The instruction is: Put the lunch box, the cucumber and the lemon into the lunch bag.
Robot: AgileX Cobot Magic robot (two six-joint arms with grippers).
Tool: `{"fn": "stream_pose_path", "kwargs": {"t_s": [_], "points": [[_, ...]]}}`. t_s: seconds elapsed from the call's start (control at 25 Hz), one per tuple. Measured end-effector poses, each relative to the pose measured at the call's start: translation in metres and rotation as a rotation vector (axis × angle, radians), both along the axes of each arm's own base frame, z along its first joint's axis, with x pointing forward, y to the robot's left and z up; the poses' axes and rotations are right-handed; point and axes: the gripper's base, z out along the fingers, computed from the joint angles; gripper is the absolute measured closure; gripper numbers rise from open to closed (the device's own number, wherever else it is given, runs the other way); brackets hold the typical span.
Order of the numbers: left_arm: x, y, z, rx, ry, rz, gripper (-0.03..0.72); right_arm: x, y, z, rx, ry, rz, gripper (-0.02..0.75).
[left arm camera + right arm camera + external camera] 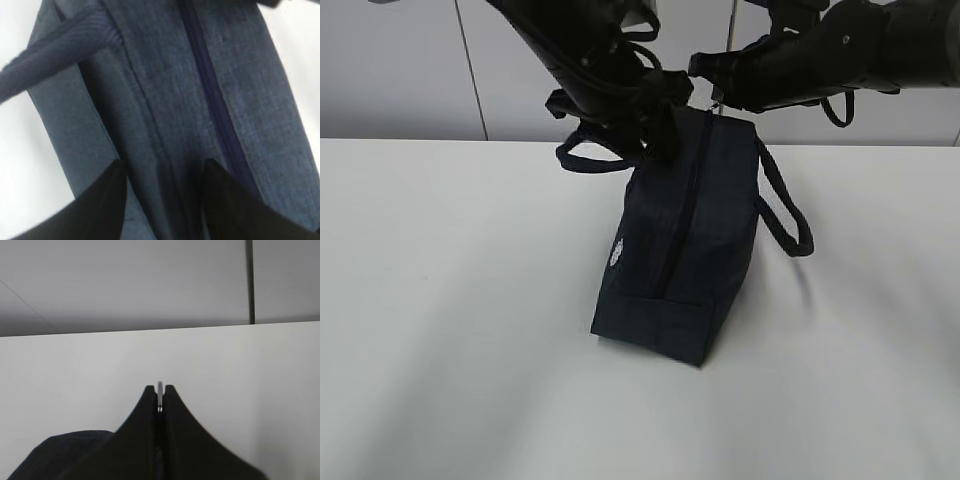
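White table [440,330] carries the lunch bag [685,250], which stands on end near centre, tilted, zipper [685,205] running down its facing side and closed along its visible length. One loop handle [785,210] hangs on the right; the round white logo [616,252] sits on the left face. Left gripper [655,135] is at the bag's upper left, fingers [100,200] part-spread and closing on a fold of navy fabric. Right gripper [715,95] is pressed together at the bag's top corner, pinching a thin metal piece [160,390], apparently the zipper pull. Lunch box, cucumber, lemon: not visible.
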Motion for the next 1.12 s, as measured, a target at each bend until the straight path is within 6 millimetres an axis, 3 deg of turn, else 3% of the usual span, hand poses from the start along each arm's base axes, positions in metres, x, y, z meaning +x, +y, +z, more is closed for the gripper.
{"fn": "stream_pose_path", "kwargs": {"t_s": [0.12, 0.28, 0.36, 1.12], "points": [[0.002, -0.002, -0.009, 0.006, 0.019, 0.0, 0.414, 0.0, 0.0, 0.0, 0.0, 0.0, 0.0, 0.738], [0.003, -0.002, -0.013, 0.02, 0.007, -0.037, 0.61, 0.0, 0.0, 0.0, -0.001, 0.006, 0.001, 0.738], [0.001, -0.002, -0.014, 0.033, 0.008, -0.068, 0.673, -0.001, 0.0, -0.001, -0.003, 0.018, 0.004, 0.738], [-0.008, 0.002, -0.01, 0.081, 0.045, -0.162, 0.699, -0.001, 0.0, -0.001, -0.01, 0.016, 0.008, 0.738]]}}
